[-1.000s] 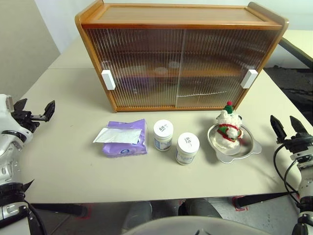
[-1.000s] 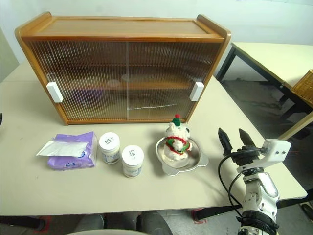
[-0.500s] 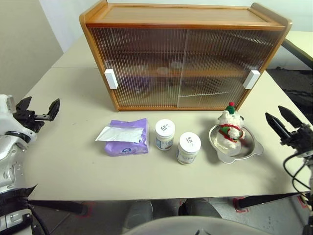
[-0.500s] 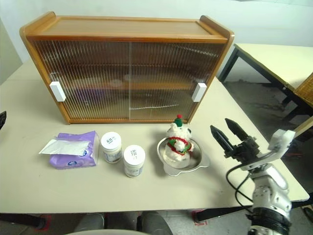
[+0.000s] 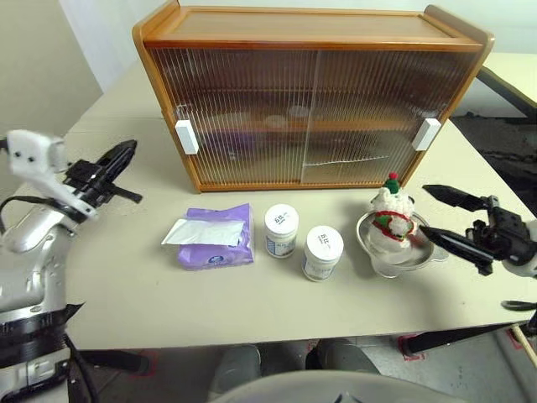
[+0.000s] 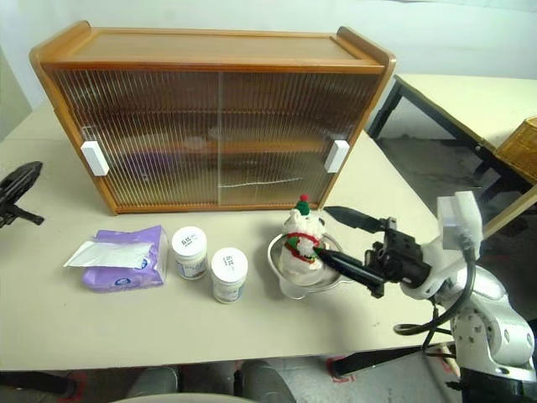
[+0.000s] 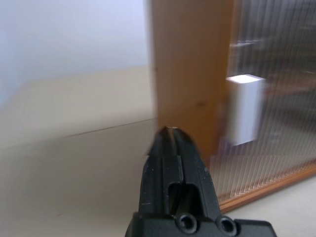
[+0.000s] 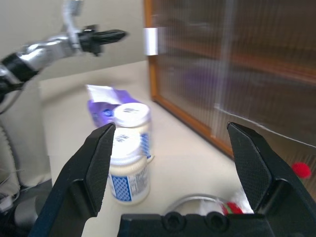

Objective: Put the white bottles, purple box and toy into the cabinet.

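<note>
Left gripper (image 5: 126, 149): fingers pressed together, holding nothing, raised above the table (image 5: 126, 285) to the left of the cabinet (image 5: 310, 92), tips directed toward the cabinet's left side panel and the white handle (image 5: 185, 136) on the left sliding door. No contact with the cabinet is visible.

Right gripper (image 5: 435, 214): fingers spread wide, holding nothing, positioned off the cabinet's front right corner, tips aimed leftward. One finger lies over the near rim of the metal dish (image 5: 419, 256); whether it touches the dish cannot be told.

Cabinet: stands at the back of the table, both ribbed sliding doors closed, second white handle (image 5: 426, 133) on the right door.

Toy (image 5: 391, 215): upright in the metal dish, in front of the cabinet's right end.

White bottles: one (image 5: 281, 230) in front of the cabinet's centre, the other (image 5: 322, 253) just beside it, nearer the table's front edge; both upright, lids on.

Purple box (image 5: 214, 237): lies flat in front of the cabinet's left door, left of the bottles, white tissue showing on top.
</note>
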